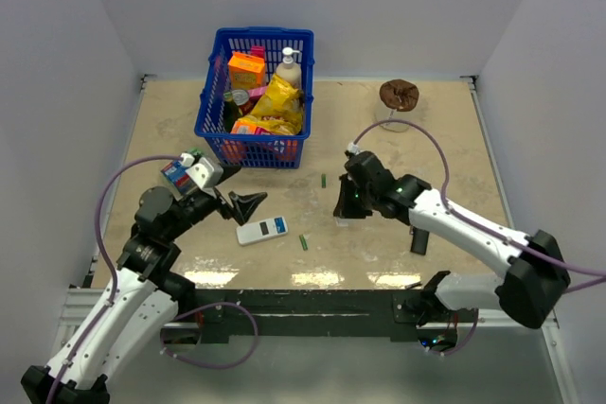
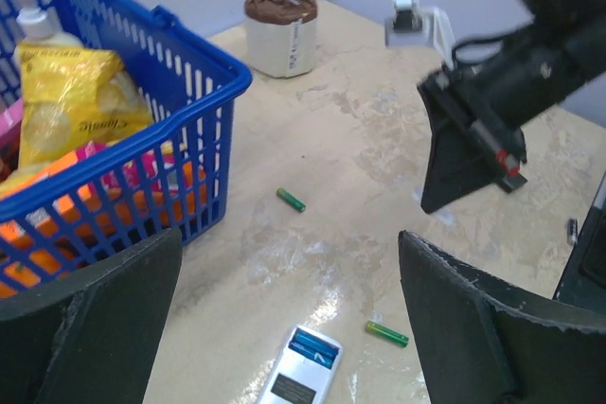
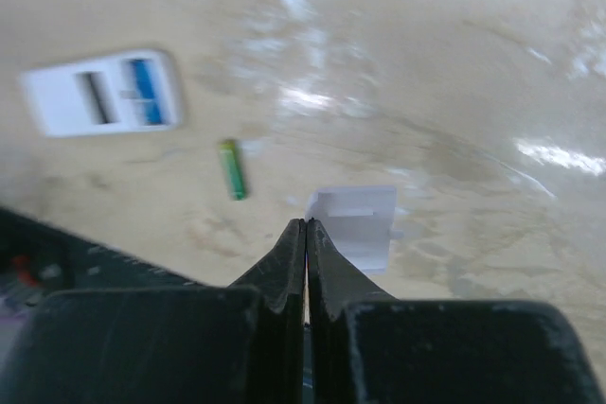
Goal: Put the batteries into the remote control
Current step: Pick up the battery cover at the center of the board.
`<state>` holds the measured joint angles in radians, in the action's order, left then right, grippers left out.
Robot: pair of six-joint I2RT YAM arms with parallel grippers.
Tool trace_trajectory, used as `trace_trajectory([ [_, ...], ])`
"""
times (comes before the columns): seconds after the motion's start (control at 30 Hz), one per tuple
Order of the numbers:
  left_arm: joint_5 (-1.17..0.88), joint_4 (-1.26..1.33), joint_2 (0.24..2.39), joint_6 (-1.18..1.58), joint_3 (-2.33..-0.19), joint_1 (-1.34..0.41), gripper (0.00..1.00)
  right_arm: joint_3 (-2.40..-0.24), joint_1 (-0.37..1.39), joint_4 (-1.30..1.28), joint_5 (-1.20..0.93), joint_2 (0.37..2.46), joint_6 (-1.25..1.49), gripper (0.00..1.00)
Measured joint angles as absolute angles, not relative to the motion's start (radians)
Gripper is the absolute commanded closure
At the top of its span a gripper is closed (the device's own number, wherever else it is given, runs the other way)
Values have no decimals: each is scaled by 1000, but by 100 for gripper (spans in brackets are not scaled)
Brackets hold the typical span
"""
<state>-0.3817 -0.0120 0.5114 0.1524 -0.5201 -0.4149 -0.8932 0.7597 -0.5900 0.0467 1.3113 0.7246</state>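
The white remote control (image 1: pixel 261 230) lies back-up on the table, its open compartment showing blue cells (image 2: pixel 314 348). It also shows in the left wrist view (image 2: pixel 295 377) and the right wrist view (image 3: pixel 102 93). One green battery (image 1: pixel 304 242) lies just right of it, and shows too in the wrist views (image 2: pixel 387 333) (image 3: pixel 232 168). Another green battery (image 1: pixel 323 180) lies farther back (image 2: pixel 291 200). My left gripper (image 1: pixel 248 205) is open and empty, hovering just behind the remote (image 2: pixel 289 262). My right gripper (image 1: pixel 343 209) is shut, its tips (image 3: pixel 305 226) holding the small white cover piece (image 3: pixel 352 222) above the table.
A blue basket (image 1: pixel 213 92) full of groceries stands at the back left. A brown-topped white cup (image 1: pixel 399 95) is at the back right. A slim black remote (image 1: pixel 418 239) lies beside the right arm. Walls close in on three sides.
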Motion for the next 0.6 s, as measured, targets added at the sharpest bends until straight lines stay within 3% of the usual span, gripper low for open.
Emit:
trace_trajectory([
  [0.23, -578, 101, 583, 22, -520, -415, 0, -966, 746, -403, -201, 1134, 714, 100],
  [0.6, -737, 208, 634, -18, -520, -442, 0, -966, 743, -7, -551, 1127, 834, 100],
])
